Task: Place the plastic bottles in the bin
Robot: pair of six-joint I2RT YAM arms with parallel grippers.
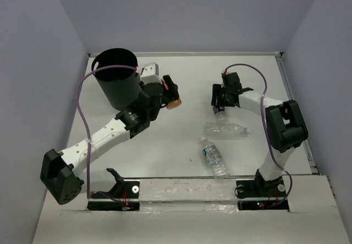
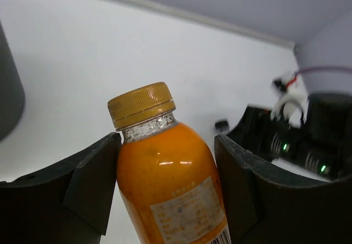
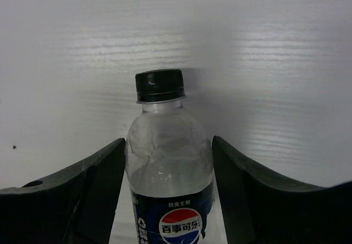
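The black bin (image 1: 118,84) stands at the back left; its wall shows at the left edge of the left wrist view (image 2: 8,90). My left gripper (image 1: 169,96) is shut on the orange bottle (image 2: 165,183) with its yellow cap and label, just right of the bin. My right gripper (image 1: 221,102) is closing on a clear dark-capped bottle (image 3: 168,167) with a blue label, both fingers against its sides. Two more clear bottles lie on the table: one with a white cap (image 1: 225,129), one with a blue-white label (image 1: 213,157). No green bottle is in view.
The white table (image 1: 181,150) is walled by grey panels on three sides. A purple cable (image 1: 82,106) loops beside the bin along the left arm. The right arm's base (image 1: 264,189) sits at the near edge.
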